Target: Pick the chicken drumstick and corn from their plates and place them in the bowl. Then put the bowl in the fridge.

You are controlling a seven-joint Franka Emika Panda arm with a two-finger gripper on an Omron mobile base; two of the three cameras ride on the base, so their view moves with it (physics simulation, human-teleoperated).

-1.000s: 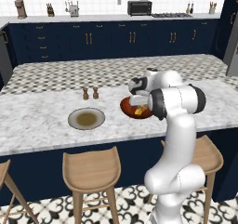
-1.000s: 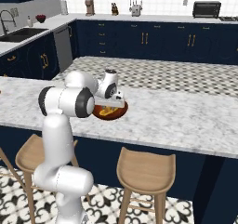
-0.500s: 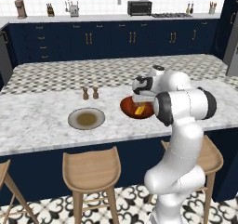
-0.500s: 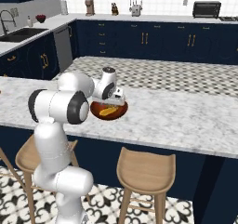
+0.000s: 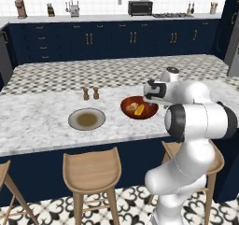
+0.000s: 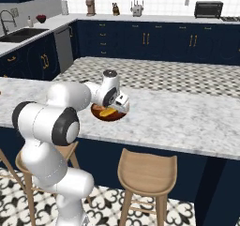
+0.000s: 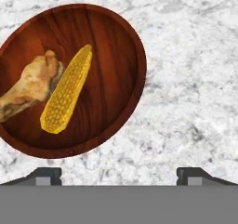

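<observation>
Since a second ago the arm has swung its elbow toward the near edge and lifted the hand off the bowl, leaving the corn behind in it. On the marble island counter the grey plate sits empty, left of the bowl, with two small shakers just beyond it. Glossy and rigid, the bowl will likely be moderately heavy and slick; its raised rim on the near side looks the best place to pinch. Inside it the chicken drumstick and the corn lie touching side by side, loose, so any tilt would probably roll them. Above and just right of the bowl, the gripper hangs with its jaws spread wide, holding and touching nothing.
</observation>
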